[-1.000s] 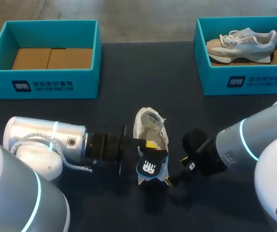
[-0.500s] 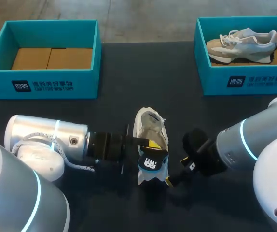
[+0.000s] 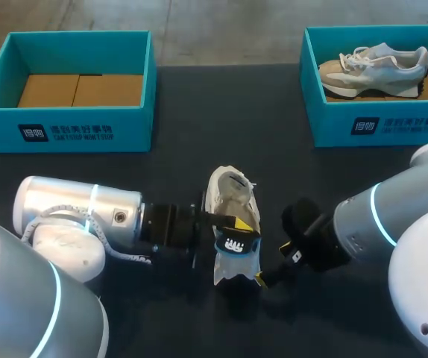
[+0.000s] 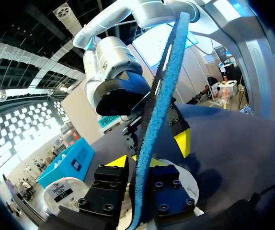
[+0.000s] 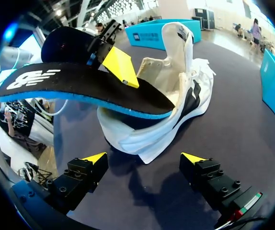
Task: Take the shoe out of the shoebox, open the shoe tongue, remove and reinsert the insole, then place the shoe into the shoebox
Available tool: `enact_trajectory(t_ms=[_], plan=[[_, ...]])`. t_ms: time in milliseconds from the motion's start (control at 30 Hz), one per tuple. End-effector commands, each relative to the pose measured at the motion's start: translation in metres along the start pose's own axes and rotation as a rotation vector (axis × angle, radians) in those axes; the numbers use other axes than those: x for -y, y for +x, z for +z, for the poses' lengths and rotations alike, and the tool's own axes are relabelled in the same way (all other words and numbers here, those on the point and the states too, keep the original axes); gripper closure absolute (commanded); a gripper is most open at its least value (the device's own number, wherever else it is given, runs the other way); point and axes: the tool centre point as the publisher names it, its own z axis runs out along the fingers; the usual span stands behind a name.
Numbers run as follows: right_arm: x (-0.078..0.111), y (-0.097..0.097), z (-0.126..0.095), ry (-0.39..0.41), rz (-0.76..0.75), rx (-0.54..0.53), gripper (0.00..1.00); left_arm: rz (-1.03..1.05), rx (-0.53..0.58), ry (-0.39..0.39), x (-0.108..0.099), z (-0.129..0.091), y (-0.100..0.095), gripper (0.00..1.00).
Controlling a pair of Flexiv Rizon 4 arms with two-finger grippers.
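White-and-beige shoe [image 3: 233, 195] has its black, blue-edged insole [image 5: 80, 86] protruding. Left gripper [image 4: 136, 165] clamps the insole. Right gripper [image 5: 143, 157] stands wide and empty beside the shoe.

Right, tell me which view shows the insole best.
Right wrist view: the insole lies broadside, black top and blue edge clear, one end in the shoe. Left wrist view shows it edge-on; head view, small.

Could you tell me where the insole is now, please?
Head view, front middle: the insole is held in the left gripper, partly inside the white shoe.
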Motion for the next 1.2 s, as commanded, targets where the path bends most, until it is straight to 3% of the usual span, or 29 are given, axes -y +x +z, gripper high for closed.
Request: enact_trajectory(t_ms=[33, 1200], plan=[[0.0025, 0.0005, 0.0001, -0.005, 0.001, 0.000, 0.00, -0.001, -0.001, -0.008, -0.0016, 0.0038, 0.0002, 1.00], [0.0078, -0.0058, -0.0034, 0.043, 0.072, -0.009, 0.00, -0.004, 0.001, -0.017, -0.0066, -0.0005, 0.0004, 1.00]])
